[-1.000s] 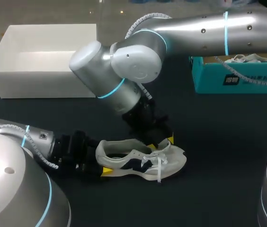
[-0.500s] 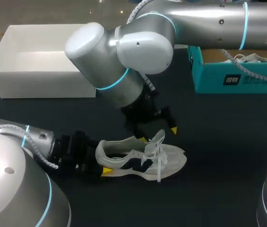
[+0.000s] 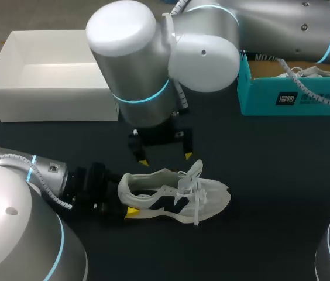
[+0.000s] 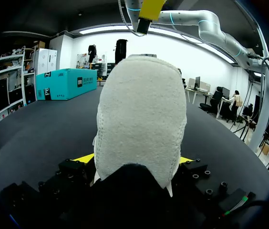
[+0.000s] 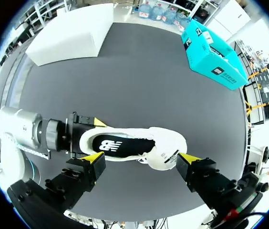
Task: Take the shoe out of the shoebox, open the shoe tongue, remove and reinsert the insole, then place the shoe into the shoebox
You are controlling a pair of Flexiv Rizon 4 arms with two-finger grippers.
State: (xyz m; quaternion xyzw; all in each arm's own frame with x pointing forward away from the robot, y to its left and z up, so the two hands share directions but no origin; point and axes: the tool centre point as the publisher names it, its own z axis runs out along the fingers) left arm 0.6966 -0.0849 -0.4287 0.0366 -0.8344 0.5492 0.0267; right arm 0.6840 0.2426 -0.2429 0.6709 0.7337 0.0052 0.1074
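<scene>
Dark table point(image 3: 270, 175) under both arms. Right gripper point(image 5: 139, 160) spread wide, empty, hanging above shoe point(image 5: 129, 145), no contact. Shoe straight below this claw, upright on its sole. Long axis lined up with the line between the two yellow tips: heel end under one finger, tongue point(image 5: 165, 155) and toe end under the other. Black insole point(image 5: 120, 145) exposed in the opening, right under the gap. Likely next: straight drop for the insole, probably with a wrist turn to pinch across the shoe, not along it. Left gripper point(image 4: 134, 160) just past the heel, clamped on it from both sides, steadying the shoe; nearer arm, but occupied. Farther off: white box point(image 3: 48, 76) beyond the heel side, teal shoebox point(image 3: 294, 93) well apart beyond the toe side.
</scene>
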